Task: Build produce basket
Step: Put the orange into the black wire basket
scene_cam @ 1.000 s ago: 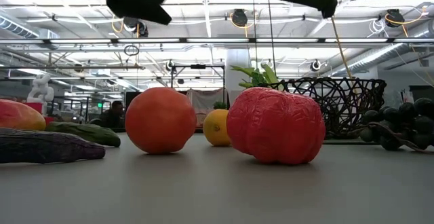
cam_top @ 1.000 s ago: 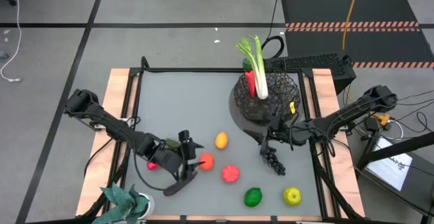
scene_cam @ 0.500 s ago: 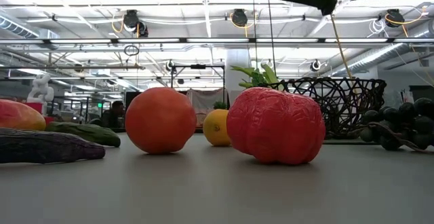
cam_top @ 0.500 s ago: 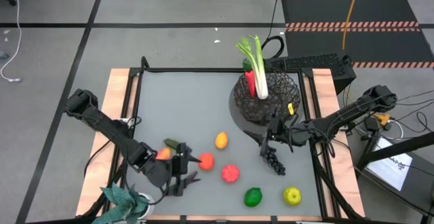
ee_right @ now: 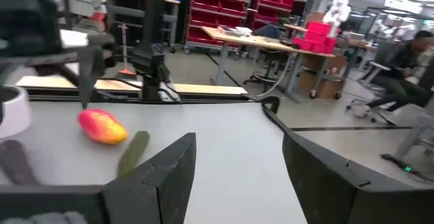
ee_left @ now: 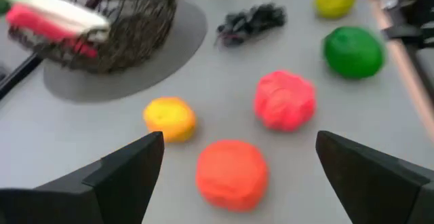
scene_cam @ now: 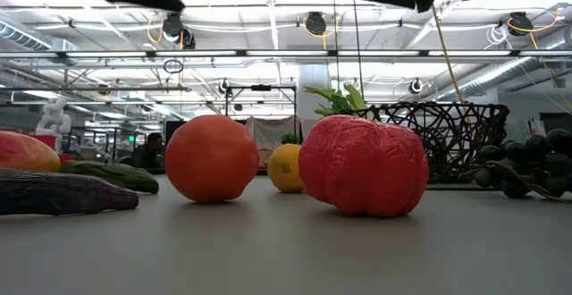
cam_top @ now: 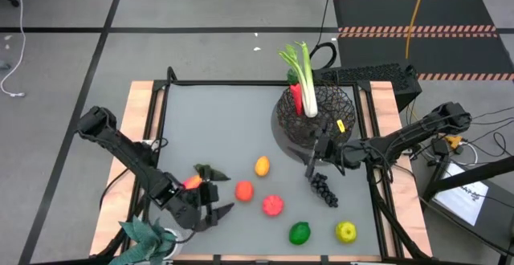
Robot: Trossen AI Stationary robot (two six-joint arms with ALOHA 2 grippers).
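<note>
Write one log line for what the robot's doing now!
left gripper: open, empty, facing orange fruit | right gripper: open, beside basket

Table: grey-topped work surface with pale wooden edges.
Plant: teal leafy plant in white pot, at the table's near-left corner.
Floor: black hazard-striped mat beyond the table.
</note>
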